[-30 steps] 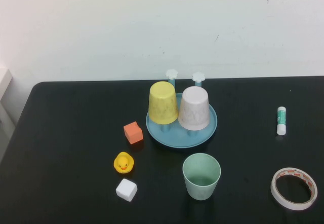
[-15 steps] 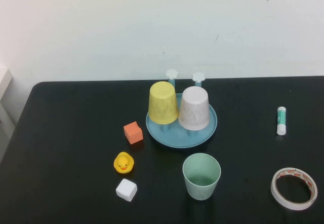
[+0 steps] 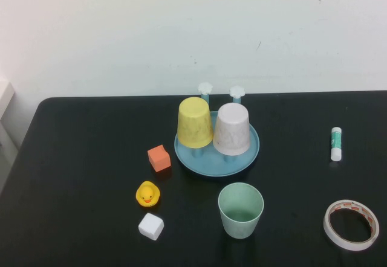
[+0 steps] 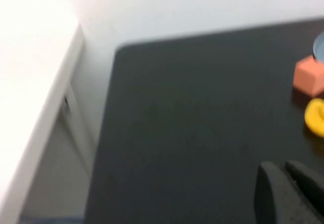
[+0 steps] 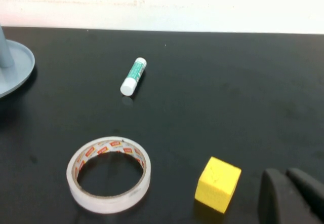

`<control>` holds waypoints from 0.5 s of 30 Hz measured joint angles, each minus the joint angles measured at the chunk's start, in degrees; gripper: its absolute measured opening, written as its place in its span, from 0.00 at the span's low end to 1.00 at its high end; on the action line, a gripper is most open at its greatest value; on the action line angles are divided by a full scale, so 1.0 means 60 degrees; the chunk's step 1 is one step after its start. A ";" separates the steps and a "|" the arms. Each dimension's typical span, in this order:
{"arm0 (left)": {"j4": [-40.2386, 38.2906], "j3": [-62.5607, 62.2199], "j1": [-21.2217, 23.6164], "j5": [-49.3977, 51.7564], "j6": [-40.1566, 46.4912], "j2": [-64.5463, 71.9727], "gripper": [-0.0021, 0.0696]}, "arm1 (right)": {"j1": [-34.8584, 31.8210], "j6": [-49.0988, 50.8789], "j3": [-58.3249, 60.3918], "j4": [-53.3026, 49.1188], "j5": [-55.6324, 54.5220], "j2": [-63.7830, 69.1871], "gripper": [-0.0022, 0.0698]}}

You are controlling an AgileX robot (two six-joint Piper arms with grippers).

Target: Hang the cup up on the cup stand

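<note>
The cup (image 3: 240, 209) stands upright on the table (image 3: 84, 158), just before the cup stand (image 3: 216, 157). The left gripper (image 4: 288, 193) and the right gripper (image 5: 291, 196) rest closed, empty, at the table's sides.

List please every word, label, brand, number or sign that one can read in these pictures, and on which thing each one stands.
Nothing can be read.
Tape roll: red print on its inner ring, too small to read.
Glue stick: green label, print too blurred to read.
The cup, the cup stand, left gripper and right gripper, both shut, out at the sides: no markings visible.
</note>
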 joint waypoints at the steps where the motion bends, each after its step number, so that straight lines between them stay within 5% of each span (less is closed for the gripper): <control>1: 0.0017 0.0015 0.0000 -0.0269 0.0097 0.0000 0.03 | 0.0000 0.0000 0.0000 0.0000 -0.0081 0.0000 0.03; 15: 0.0017 0.0029 0.0000 -0.5636 0.0604 0.0000 0.03 | 0.0000 0.0016 0.0087 0.0000 -0.5679 0.0000 0.03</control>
